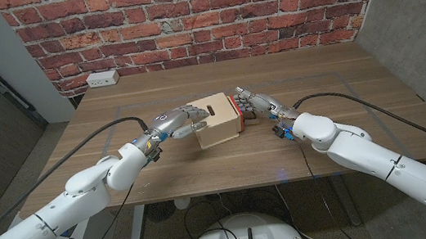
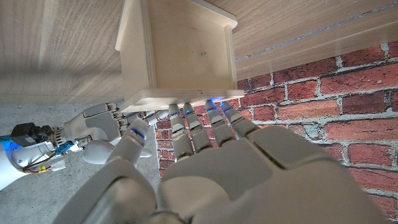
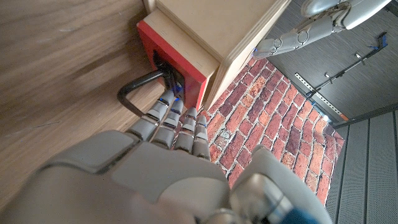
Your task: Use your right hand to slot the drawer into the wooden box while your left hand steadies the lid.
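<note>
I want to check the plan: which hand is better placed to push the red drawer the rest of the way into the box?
The right hand. Its fingers already touch the red drawer front, which protrudes from the wooden box. The left hand is on the opposite side, fingertips on the lid.

— What carries everything here?
— A wooden table (image 1: 192, 85), brown with long grain, spanning the middle of the head view from the brick wall's foot down to its near edge in the lower half.
— And what sits on it?
— A pale wooden box (image 1: 216, 121), just left of the frame's centre, resting directly on the tabletop. A red-faced drawer (image 1: 239, 113) shows at its right side, mostly inside the box.
— Anything else on the surface?
— Faint light lines cross it near the box.
</note>
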{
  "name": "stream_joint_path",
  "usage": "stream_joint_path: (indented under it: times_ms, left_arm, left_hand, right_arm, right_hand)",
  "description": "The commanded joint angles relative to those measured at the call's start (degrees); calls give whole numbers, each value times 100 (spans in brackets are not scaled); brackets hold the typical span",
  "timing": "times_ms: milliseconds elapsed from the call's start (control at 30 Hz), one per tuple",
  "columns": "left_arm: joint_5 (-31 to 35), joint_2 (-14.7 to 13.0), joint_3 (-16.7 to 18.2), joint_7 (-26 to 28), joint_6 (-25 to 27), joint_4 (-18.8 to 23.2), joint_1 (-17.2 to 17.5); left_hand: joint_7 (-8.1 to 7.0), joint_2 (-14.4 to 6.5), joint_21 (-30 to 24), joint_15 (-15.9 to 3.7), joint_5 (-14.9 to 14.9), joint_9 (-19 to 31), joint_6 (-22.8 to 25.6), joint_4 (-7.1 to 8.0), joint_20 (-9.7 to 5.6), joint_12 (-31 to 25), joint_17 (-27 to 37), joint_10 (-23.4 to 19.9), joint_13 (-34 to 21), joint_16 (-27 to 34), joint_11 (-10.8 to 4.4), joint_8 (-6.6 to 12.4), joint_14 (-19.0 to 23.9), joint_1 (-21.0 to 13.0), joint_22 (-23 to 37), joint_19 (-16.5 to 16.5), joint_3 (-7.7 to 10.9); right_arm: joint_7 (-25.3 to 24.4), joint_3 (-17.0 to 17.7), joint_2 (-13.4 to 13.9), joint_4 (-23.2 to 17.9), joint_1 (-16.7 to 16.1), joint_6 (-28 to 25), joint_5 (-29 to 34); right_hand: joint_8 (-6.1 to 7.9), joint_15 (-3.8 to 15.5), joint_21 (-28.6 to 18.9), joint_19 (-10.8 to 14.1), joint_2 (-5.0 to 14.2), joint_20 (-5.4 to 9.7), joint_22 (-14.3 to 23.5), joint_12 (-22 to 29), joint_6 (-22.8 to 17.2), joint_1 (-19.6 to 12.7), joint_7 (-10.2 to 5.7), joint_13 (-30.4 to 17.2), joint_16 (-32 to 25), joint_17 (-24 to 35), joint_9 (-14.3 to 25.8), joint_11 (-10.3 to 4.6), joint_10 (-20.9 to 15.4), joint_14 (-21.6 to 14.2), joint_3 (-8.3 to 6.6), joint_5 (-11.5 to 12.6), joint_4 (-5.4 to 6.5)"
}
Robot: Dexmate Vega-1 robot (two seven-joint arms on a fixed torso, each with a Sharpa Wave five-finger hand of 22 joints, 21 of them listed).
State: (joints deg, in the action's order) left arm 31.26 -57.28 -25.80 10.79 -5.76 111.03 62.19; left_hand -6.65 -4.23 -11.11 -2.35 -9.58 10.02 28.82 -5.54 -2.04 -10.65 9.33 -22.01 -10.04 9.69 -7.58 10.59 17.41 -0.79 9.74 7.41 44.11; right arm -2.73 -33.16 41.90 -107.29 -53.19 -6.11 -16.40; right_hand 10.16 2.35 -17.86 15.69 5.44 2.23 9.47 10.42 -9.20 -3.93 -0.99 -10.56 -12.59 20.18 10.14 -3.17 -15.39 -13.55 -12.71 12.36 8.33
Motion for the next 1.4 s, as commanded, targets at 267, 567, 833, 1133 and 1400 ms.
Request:
stream_joint_path:
  times_ms: [267,567,833,1133,1400]
  left_arm:
    - [37,23,-35,23,-59,-30,-32]
    - [57,30,-30,32,-15,-6,-11]
    - [61,4,-12,41,-10,26,26]
    - [66,-21,7,49,-2,65,75]
    - [66,-45,17,56,-34,73,97]
  left_hand:
    - [12,-208,15,-930,-29,22,54,-12,-908,-17,11,-30,-13,33,12,17,36,0,8,38,28]
    - [11,-212,15,-931,-29,23,62,-13,-909,-17,11,-31,-13,32,-2,20,36,-1,8,40,32]
    - [-2,-214,16,-934,-29,23,64,-13,-908,-19,11,-41,-13,32,-22,20,42,-1,8,39,36]
    - [9,-216,17,-928,-29,24,66,-13,-906,-14,11,-29,-14,31,-2,20,41,0,8,39,40]
    - [7,-217,17,-925,-28,24,66,-12,-908,-15,12,-32,-14,29,2,19,38,1,8,39,43]
  right_arm:
    - [130,-47,-98,113,66,191,-36]
    - [215,-85,-128,138,84,262,-58]
    - [265,-99,-136,128,78,304,-83]
    - [298,-104,-164,125,55,325,-150]
    - [303,-123,-209,147,44,371,-177]
  right_hand:
    - [15,104,23,200,238,298,21,66,77,33,6,-16,-33,-69,5,123,-105,-174,-99,49,-52]
    - [28,69,43,278,219,290,22,96,107,20,25,-27,-41,-102,5,233,-185,-232,-132,49,-81]
    - [37,31,63,339,219,286,23,118,127,33,50,-40,-64,-116,6,297,-255,-305,-154,46,-84]
    - [44,-4,69,429,210,270,25,115,145,51,105,-49,-91,-114,6,297,-263,-364,-163,40,-89]
    - [60,-23,69,518,211,249,27,109,127,34,130,-56,-128,-98,6,276,-259,-418,-178,39,-125]
